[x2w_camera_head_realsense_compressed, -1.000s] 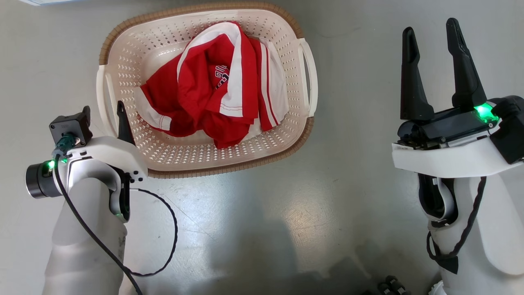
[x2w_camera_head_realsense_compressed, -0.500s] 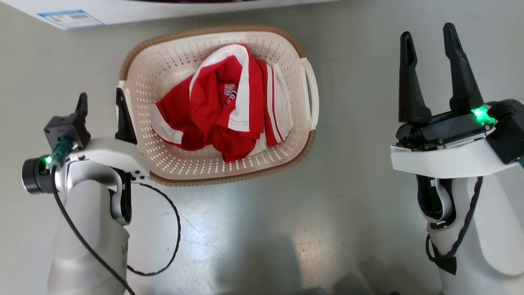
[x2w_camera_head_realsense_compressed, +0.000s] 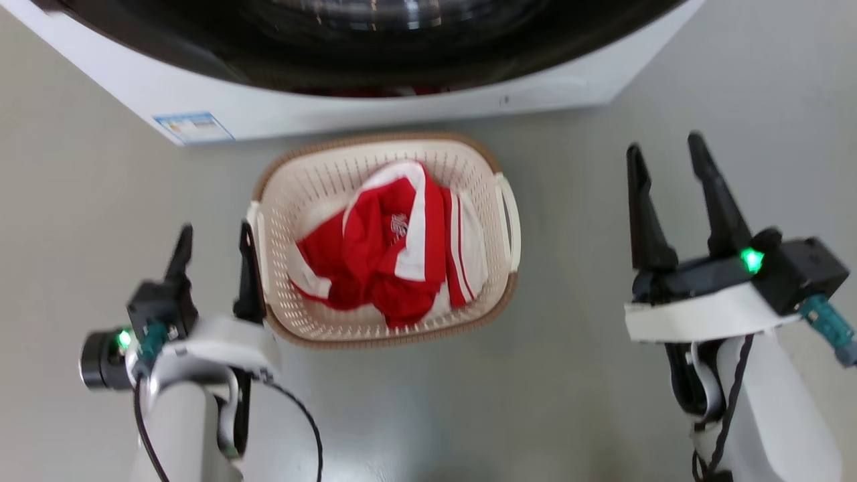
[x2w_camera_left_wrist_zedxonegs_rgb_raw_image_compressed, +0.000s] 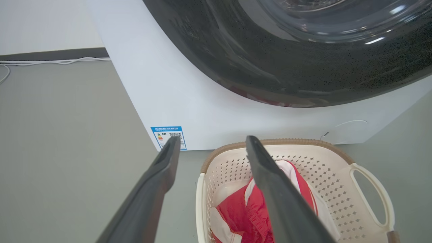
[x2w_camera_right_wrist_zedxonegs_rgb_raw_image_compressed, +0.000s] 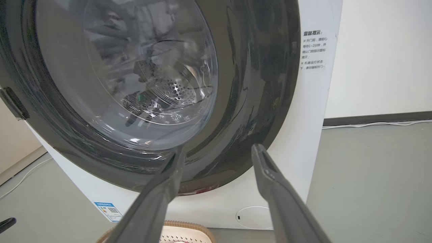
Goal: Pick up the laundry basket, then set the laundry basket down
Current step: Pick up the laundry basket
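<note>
Sitting on the floor (x2w_camera_head_realsense_compressed: 469,402), laundry basket (x2w_camera_head_realsense_compressed: 315,194) right in front of the washing machine (x2w_camera_head_realsense_compressed: 375,107); both grippers empty.
Left gripper (x2w_camera_head_realsense_compressed: 215,231) jaws spread wide, holding nothing; its inner finger (x2w_camera_head_realsense_compressed: 248,268) is just beside the basket's left side, contact unclear. Right gripper (x2w_camera_head_realsense_compressed: 664,146) also wide open and empty, well off the basket's right side. Red-and-white garment (x2w_camera_head_realsense_compressed: 388,261) bunched inside the basket. Far rim sits close to the machine's white front, below the dark round door (x2w_camera_right_wrist_zedxonegs_rgb_raw_image_compressed: 135,67).
</note>
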Controlling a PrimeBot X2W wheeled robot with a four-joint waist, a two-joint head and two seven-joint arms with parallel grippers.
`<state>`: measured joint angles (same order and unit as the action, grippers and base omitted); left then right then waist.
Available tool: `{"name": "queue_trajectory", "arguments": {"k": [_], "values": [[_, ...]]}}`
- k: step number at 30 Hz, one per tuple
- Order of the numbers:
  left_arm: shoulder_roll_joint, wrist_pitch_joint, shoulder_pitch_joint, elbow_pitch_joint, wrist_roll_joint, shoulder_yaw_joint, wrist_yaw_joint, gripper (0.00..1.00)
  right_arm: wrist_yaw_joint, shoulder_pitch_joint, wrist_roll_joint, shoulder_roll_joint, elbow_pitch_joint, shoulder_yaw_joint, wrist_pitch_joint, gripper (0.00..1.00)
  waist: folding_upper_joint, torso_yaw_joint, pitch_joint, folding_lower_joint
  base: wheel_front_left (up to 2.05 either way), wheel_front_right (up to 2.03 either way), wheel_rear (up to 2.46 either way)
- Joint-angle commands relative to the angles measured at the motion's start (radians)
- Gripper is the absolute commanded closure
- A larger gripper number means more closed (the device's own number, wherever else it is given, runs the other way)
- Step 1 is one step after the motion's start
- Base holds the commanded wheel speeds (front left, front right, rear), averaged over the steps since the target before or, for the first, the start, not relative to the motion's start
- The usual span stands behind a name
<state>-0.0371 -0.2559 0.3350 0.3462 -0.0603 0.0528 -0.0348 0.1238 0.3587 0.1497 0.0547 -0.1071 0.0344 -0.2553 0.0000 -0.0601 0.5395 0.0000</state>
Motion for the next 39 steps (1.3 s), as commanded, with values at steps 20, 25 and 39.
{"name": "queue_trajectory", "arguments": {"k": [20, 25, 39], "values": [[-0.013, -0.006, -0.388, -0.157, -0.046, -0.047, -0.081, 0.00, 0.007, -0.322, 0.013, -0.005, -0.062, 0.024, -0.006, 0.00, 0.0000, 0.039, -0.441, 0.0000, 0.00, 0.00, 0.00], [-0.013, -0.006, -0.440, -0.193, -0.039, -0.053, -0.088, 0.00, 0.007, -0.353, 0.021, -0.005, -0.065, 0.027, -0.006, 0.00, 0.0000, 0.038, -0.477, 0.0000, 0.00, 0.00, 0.00], [-0.013, -0.006, -0.522, -0.246, -0.045, -0.053, -0.102, 0.00, 0.007, -0.400, 0.042, -0.005, -0.069, 0.023, -0.006, 0.00, 0.0000, 0.034, -0.522, 0.0000, 0.00, 0.00, 0.00]]}}
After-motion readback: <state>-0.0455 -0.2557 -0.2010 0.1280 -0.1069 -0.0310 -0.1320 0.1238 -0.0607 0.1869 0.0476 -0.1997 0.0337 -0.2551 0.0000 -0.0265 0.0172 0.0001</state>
